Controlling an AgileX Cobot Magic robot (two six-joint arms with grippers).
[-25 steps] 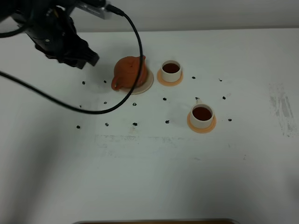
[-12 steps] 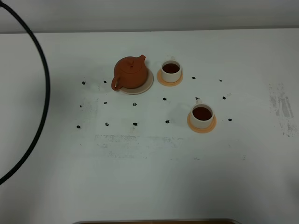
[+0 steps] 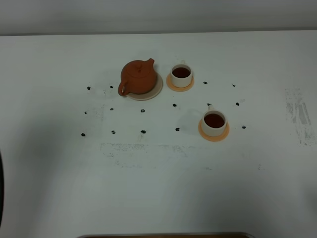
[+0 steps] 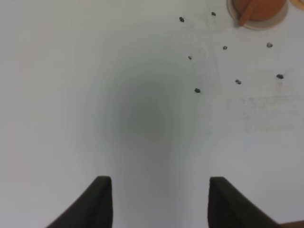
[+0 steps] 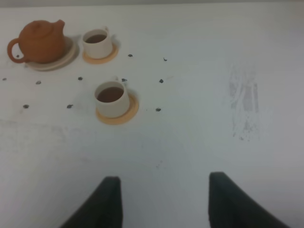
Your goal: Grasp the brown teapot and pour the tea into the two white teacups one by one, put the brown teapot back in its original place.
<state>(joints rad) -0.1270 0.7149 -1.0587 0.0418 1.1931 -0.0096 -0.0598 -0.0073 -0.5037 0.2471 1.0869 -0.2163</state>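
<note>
In the overhead view the brown teapot (image 3: 138, 76) sits upright on its cream saucer (image 3: 155, 90) in the upper left-centre of the white table (image 3: 158, 183). Just right of it stands one white teacup (image 3: 181, 75) on an orange coaster (image 3: 171, 87); the other teacup (image 3: 214, 123), lower right, is also full of dark tea. The left claw (image 4: 154, 197) and right claw (image 5: 161, 197) both hang open and empty over bare table.

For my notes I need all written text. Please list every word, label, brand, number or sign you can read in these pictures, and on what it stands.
None: no readable text in any view.
The brown teapot, the two white teacups and the saucer are plain.
The table has only small black dots and grey smudges, not characters.
</note>
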